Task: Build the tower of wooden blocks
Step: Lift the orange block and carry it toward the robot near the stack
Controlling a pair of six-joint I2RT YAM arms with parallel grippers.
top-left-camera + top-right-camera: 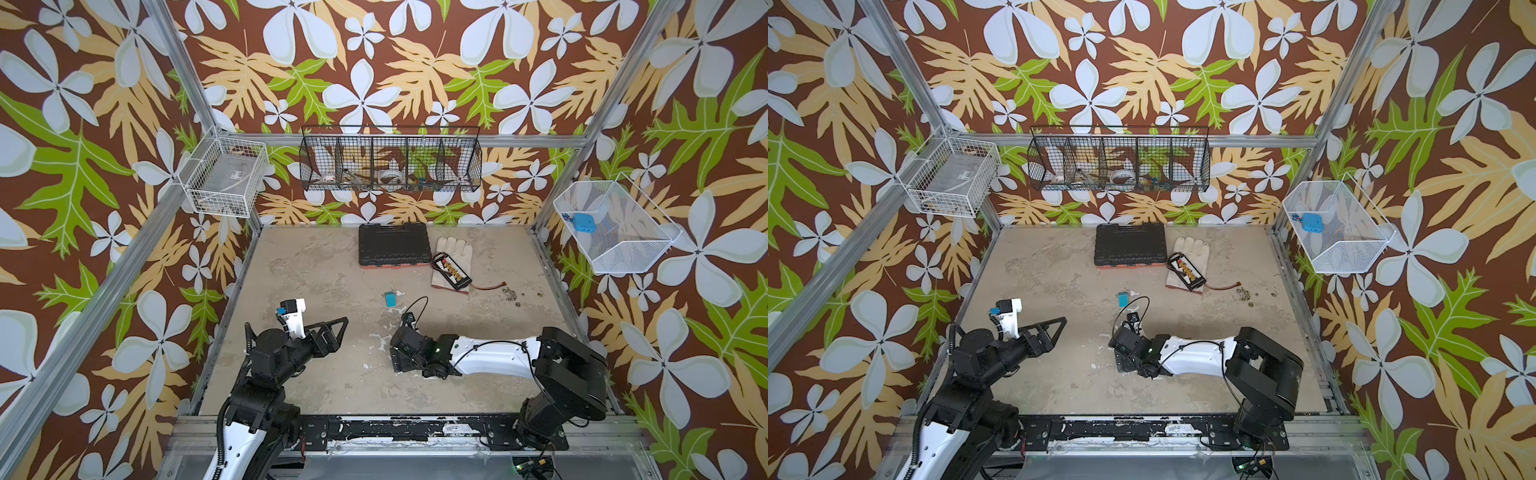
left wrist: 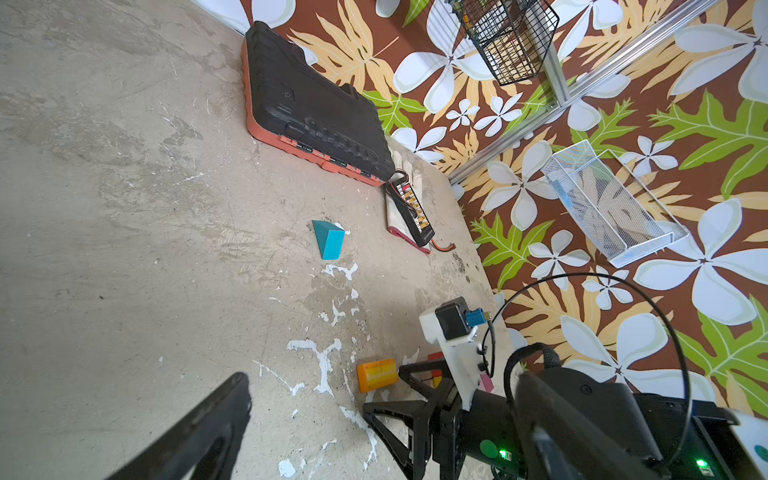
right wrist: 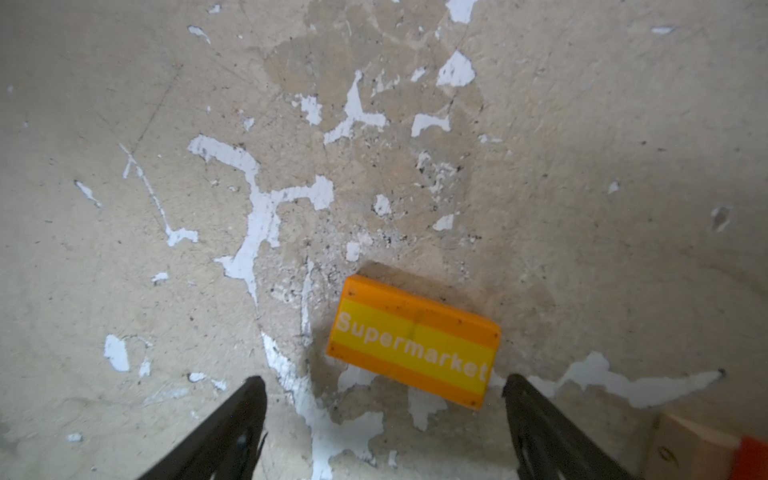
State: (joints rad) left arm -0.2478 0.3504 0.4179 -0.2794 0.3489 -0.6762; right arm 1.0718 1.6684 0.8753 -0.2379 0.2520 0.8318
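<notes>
we see the right tool [image 3: 384,377] pointing down at the worktop [image 3: 124,124], its fingers spread wide and holding nothing; an orange block [image 3: 415,340] printed "supermarket" lies flat just ahead of the gap, touching neither finger. a tan block [image 3: 690,444] and a red block [image 3: 752,457] show at the edge of the right wrist view, near one finger. the left tool [image 1: 338,326] hovers fully open and empty, well apart. farther back a teal wedge block [image 1: 390,298] sits alone, short of a black tool case [image 1: 392,245]; beside the case a battery pack [image 1: 453,272] rests on a glove [image 1: 455,247]
</notes>
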